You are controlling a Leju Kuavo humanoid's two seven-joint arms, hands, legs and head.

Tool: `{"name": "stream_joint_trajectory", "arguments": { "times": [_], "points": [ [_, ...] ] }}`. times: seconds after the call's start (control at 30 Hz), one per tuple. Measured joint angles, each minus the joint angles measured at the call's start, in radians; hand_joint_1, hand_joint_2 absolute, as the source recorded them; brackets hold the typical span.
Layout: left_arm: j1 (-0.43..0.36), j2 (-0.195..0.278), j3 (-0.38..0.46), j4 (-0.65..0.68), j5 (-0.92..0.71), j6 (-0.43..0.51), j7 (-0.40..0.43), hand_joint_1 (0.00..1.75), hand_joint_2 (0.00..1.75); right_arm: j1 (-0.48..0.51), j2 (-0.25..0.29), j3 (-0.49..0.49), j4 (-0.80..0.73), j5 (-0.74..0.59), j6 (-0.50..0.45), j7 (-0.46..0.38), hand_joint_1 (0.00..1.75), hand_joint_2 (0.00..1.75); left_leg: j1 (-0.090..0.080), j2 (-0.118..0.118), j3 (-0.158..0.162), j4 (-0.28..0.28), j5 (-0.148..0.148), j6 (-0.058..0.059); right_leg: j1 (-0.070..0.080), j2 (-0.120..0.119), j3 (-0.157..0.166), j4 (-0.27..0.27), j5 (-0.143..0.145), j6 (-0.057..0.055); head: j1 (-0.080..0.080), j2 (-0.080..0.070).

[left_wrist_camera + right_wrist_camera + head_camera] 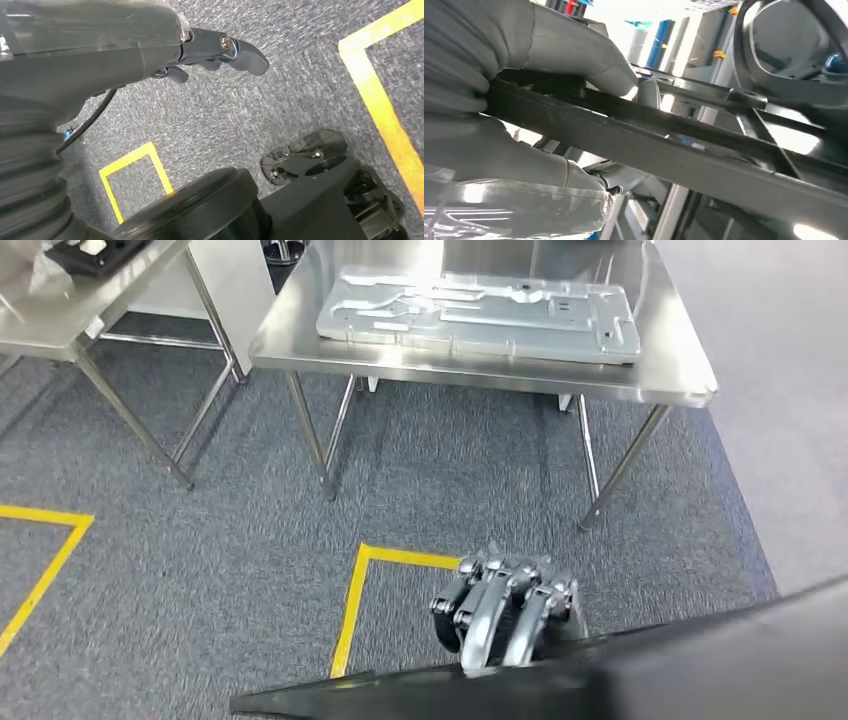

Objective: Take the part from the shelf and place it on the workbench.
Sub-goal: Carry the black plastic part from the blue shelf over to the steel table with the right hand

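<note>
Overhead, from the head view, we see two stainless-steel tables on grey carpet marked with yellow floor tape (pixel 355 600): the steel side table at the far left (pixel 60 325) carries a black tray that is cut off by the frame edge, and the steel workbench in the middle (pixel 660 375) bears a flat, ribbed silver metal panel (pixel 478 315) lying on its top. Low in that view the right hand (pixel 505 615) curls its silver-and-black fingers over the edge of a long flat black part (pixel 700 650), which runs across the bottom of the frame, well short of the workbench. What the head view leaves vague the right wrist view makes plain: the right hand's pale grey thumb (pixel 589 62) presses on one face of the black part (pixel 684 150) while the rest of the hand closes under it, so the part is clamped; its surface there is a dark frame of straight bars and thin ribs with a round opening at one end. From the left wrist view we find the left hand (pixel 220 50) hanging over the coarse grey carpet, its dark fingers curled loosely inward and touching nothing, with yellow tape lines on the floor nearby.
</note>
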Motion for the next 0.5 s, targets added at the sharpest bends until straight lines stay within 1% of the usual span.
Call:
{"name": "stream_joint_trajectory", "arguments": {
  "times": [0.03, 0.07, 0.1, 0.13, 0.17, 0.2, 0.23, 0.27, 0.33, 0.37, 0.4, 0.43, 0.47, 0.5],
  "points": [
    [0.002, 0.000, 0.000, 0.000, 0.000, 0.000, 0.000, 0.00, 1.75, 0.000, -0.006, 0.004, 0.000, 0.001, -0.001, 0.000, 1.75, 1.75, 0.002, -0.001, 0.011, 0.000, -0.009, -0.002, -0.004, -0.001, -0.042, 0.033, -0.010, 0.006, 0.000, 0.000],
    [0.004, 0.000, 0.000, 0.000, 0.000, -0.001, 0.000, 0.00, 1.75, 0.000, -0.011, 0.009, 0.000, 0.001, -0.003, 0.000, 1.75, 1.75, 0.005, -0.002, 0.024, 0.000, -0.021, -0.005, -0.008, -0.002, -0.074, 0.042, -0.011, 0.012, 0.000, 0.000],
    [0.005, -0.001, 0.000, 0.000, 0.000, -0.001, 0.000, 0.00, 1.75, -0.001, -0.016, 0.013, 0.000, 0.001, -0.006, 0.000, 1.75, 1.75, 0.009, -0.004, 0.041, 0.000, -0.034, -0.008, -0.011, -0.004, -0.089, 0.019, 0.007, 0.016, 0.000, 0.000],
    [0.006, -0.001, 0.000, 0.000, -0.001, -0.002, 0.000, 0.00, 1.75, -0.002, -0.020, 0.017, 0.000, 0.001, -0.011, 0.000, 1.75, 1.75, 0.013, -0.005, 0.057, 0.000, -0.047, -0.013, -0.014, -0.007, -0.089, -0.030, 0.047, 0.018, 0.000, 0.000],
    [0.007, -0.002, 0.000, 0.000, -0.002, -0.003, 0.000, 0.00, 1.75, -0.003, -0.024, 0.020, -0.001, 0.000, -0.017, -0.001, 1.75, 1.75, 0.016, -0.005, 0.073, -0.001, -0.061, -0.019, -0.016, -0.012, -0.083, -0.090, 0.109, 0.020, 0.001, 0.000],
    [0.008, -0.002, 0.000, 0.000, -0.004, -0.003, 0.000, 0.00, 1.75, -0.004, -0.030, 0.022, -0.001, -0.001, -0.024, -0.001, 1.75, 1.75, 0.017, -0.006, 0.086, -0.002, -0.075, -0.025, -0.016, -0.018, -0.077, -0.139, 0.159, 0.018, 0.003, 0.000],
    [0.009, -0.002, 0.000, 0.000, -0.006, -0.004, 0.000, 0.00, 1.75, -0.005, -0.035, 0.024, -0.002, -0.003, -0.030, 0.000, 1.75, 1.75, 0.016, -0.005, 0.097, -0.007, -0.088, -0.033, -0.015, -0.022, -0.072, -0.170, 0.194, 0.013, 0.003, 0.000],
    [0.010, -0.002, 0.000, 0.000, -0.009, -0.004, 0.001, 0.00, 1.75, -0.007, -0.040, 0.025, -0.005, -0.006, -0.035, 0.002, 1.75, 1.75, 0.014, -0.003, 0.111, -0.011, -0.094, -0.042, -0.013, -0.023, -0.069, -0.186, 0.211, 0.007, 0.004, 0.000],
    [0.010, -0.002, 0.000, 0.000, -0.012, -0.003, 0.001, 0.00, 1.75, -0.017, -0.044, 0.031, -0.010, -0.013, -0.044, 0.007, 1.75, 1.75, 0.014, 0.000, 0.123, 0.000, -0.083, -0.059, -0.012, -0.014, -0.052, -0.191, 0.199, -0.012, 0.000, 0.000],
    [0.010, -0.002, 0.000, 0.000, -0.013, -0.003, 0.001, 0.00, 1.75, -0.023, -0.045, 0.033, -0.013, -0.018, -0.048, 0.009, 1.75, 1.75, 0.016, 0.000, 0.119, 0.026, -0.072, -0.064, -0.013, -0.011, -0.039, -0.196, 0.193, -0.021, 0.000, 0.000],
    [0.009, -0.002, 0.000, 0.000, -0.014, -0.003, 0.000, 0.00, 1.75, -0.030, -0.046, 0.036, -0.014, -0.023, -0.051, 0.011, 1.75, 1.75, 0.017, 0.000, 0.099, 0.068, -0.066, -0.067, -0.013, -0.009, -0.026, -0.199, 0.184, -0.029, -0.002, 0.000],
    [0.007, -0.002, -0.001, 0.000, -0.014, -0.002, 0.000, 0.00, 1.75, -0.036, -0.048, 0.039, -0.016, -0.029, -0.053, 0.011, 1.75, 1.75, 0.018, -0.001, 0.067, 0.122, -0.075, -0.069, -0.011, -0.008, -0.012, -0.201, 0.176, -0.037, -0.003, 0.000],
    [0.005, -0.003, -0.001, 0.000, -0.014, -0.002, 0.000, 0.00, 1.75, -0.040, -0.050, 0.041, -0.016, -0.034, -0.055, 0.012, 1.75, 1.75, 0.017, -0.002, 0.027, 0.182, -0.098, -0.068, -0.008, -0.008, 0.000, -0.203, 0.166, -0.042, -0.003, 0.000],
    [0.002, -0.003, 0.000, 0.000, -0.014, -0.002, -0.001, 0.00, 1.75, -0.044, -0.053, 0.043, -0.016, -0.038, -0.057, 0.014, 1.75, 1.75, 0.014, -0.002, -0.017, 0.236, -0.133, -0.067, -0.005, -0.007, 0.010, -0.203, 0.157, -0.046, -0.004, 0.000]
  ]
}}
